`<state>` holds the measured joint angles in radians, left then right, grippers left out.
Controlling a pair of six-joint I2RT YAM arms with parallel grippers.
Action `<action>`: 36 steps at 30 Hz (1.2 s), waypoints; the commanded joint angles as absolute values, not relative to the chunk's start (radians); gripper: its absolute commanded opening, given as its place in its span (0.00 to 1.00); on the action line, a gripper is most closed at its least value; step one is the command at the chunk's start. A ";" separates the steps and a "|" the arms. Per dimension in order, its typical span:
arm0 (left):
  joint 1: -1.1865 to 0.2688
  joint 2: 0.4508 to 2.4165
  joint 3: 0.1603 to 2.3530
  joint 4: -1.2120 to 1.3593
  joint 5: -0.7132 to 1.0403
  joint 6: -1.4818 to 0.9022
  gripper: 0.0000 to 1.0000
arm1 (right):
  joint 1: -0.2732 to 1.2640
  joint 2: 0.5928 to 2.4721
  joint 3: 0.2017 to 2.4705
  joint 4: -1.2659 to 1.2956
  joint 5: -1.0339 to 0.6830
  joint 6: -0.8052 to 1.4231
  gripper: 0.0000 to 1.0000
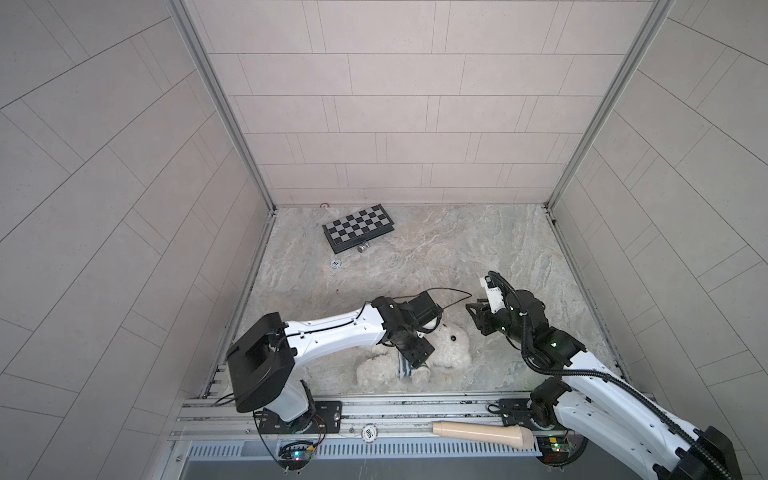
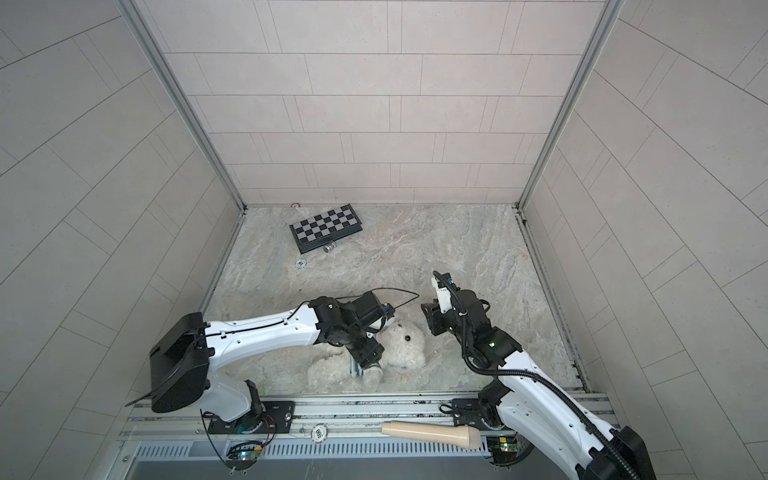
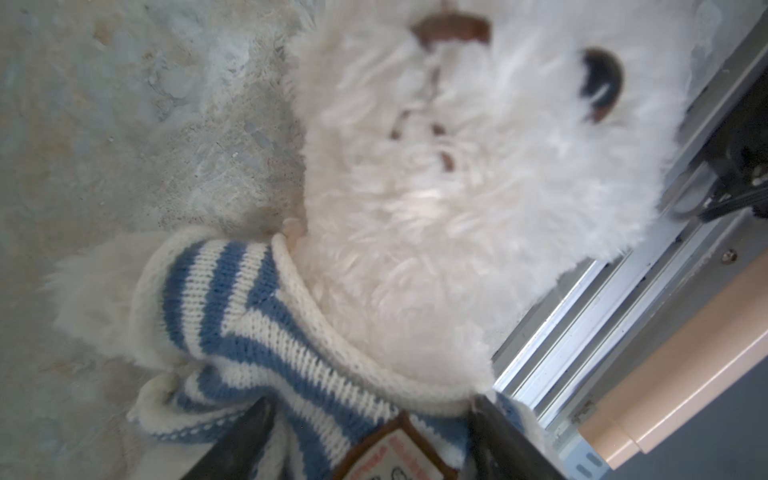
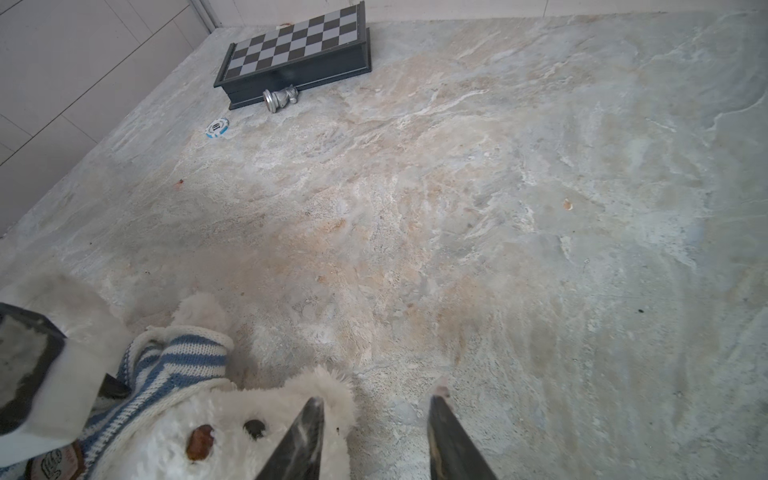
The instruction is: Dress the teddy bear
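Observation:
The white fluffy teddy bear [image 1: 451,347] [image 2: 405,347] lies near the table's front edge with its head to the right. A blue-and-white striped shirt [image 1: 404,369] [image 3: 257,324] sits on its torso, with one arm through a sleeve [image 4: 183,361]. My left gripper [image 1: 417,362] [image 3: 372,402] points down onto the bear's chest. Its jaws stand wide apart on either side of the shirt's badge [image 3: 395,453]. My right gripper [image 1: 478,320] [image 4: 376,400] hovers open beside the bear's head [image 4: 232,428], with only bare table between its fingers.
A chessboard box [image 1: 359,226] lies at the back left with a silver chess piece [image 1: 363,248] against it and a poker chip [image 1: 335,264] nearby. A beige handle [image 1: 482,434] rests on the front rail. Tiled walls enclose three sides.

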<state>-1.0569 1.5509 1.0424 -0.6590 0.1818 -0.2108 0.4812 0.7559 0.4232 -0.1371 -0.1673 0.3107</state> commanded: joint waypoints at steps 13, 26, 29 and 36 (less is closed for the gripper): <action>-0.923 1.444 0.848 -0.403 -0.078 -0.565 0.60 | 0.474 0.706 0.448 -0.211 -0.102 0.279 0.43; -0.830 1.317 0.774 -0.324 -0.122 -0.713 0.72 | 0.481 0.772 0.468 -0.158 -0.194 0.255 0.43; -0.883 1.275 0.739 -0.304 -0.070 -0.769 0.75 | 0.507 0.812 0.470 -0.117 -0.221 0.267 0.43; -1.026 1.215 0.736 -0.325 -0.071 -0.871 0.77 | 0.554 0.949 0.447 0.006 -0.318 0.306 0.43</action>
